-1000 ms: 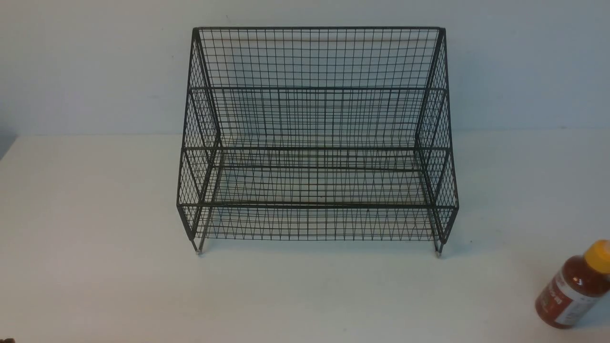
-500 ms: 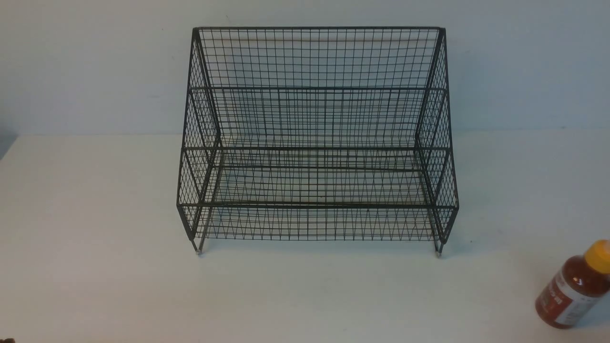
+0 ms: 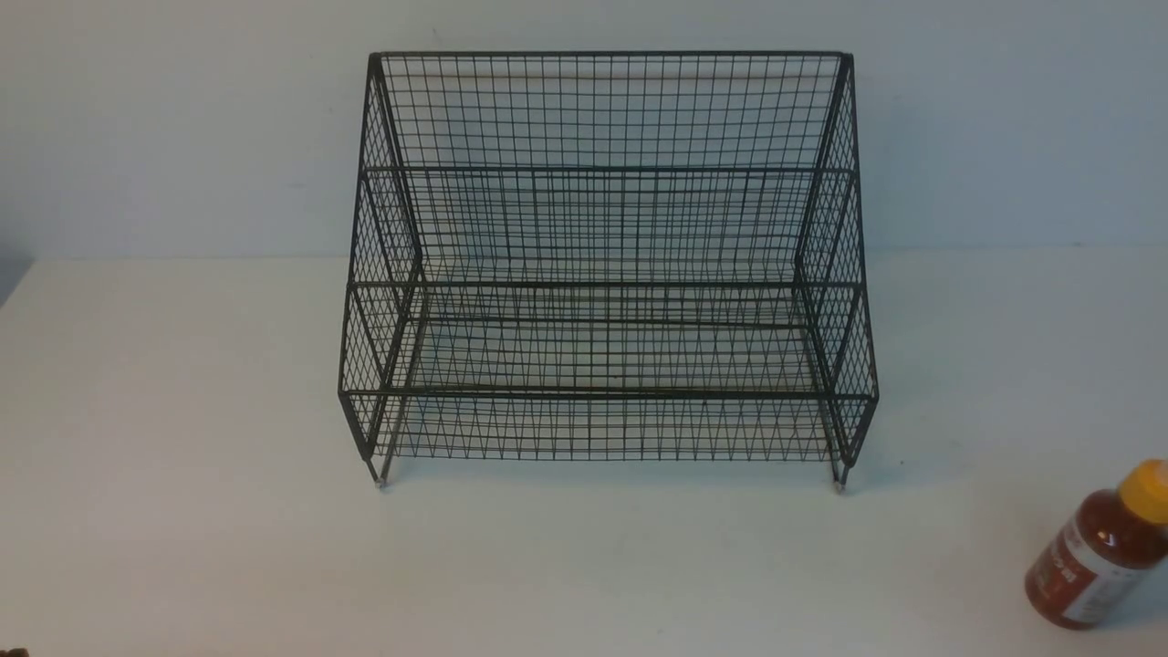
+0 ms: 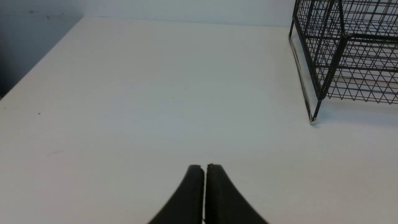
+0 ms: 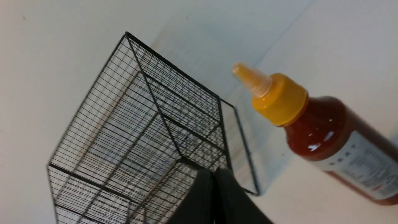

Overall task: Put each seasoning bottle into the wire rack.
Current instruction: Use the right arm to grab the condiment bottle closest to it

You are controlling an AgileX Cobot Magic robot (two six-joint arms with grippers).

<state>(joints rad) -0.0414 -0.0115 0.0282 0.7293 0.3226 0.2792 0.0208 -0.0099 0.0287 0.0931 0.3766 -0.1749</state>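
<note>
Item: seasoning bottle [image 5: 326, 133], standing on table [image 3: 182, 456] just beside right hand [image 5: 214, 170] (pressed together, empty). Wire rack [image 3: 602, 392]: beyond hand, unfilled. Step: approach; next, hand likely must spread around bottle.

Wire rack [image 3: 607, 393] centre; seasoning bottle [image 3: 1095, 557] right, seemingly upright.

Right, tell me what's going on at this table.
Nothing is being handled at the moment. The wire rack stands empty in the middle of the table. The seasoning bottle stands upright outside it, off to the right and nearer the robot. The left fingers and right fingers are both shut on nothing; the right ones are near the bottle, not touching it.
</note>
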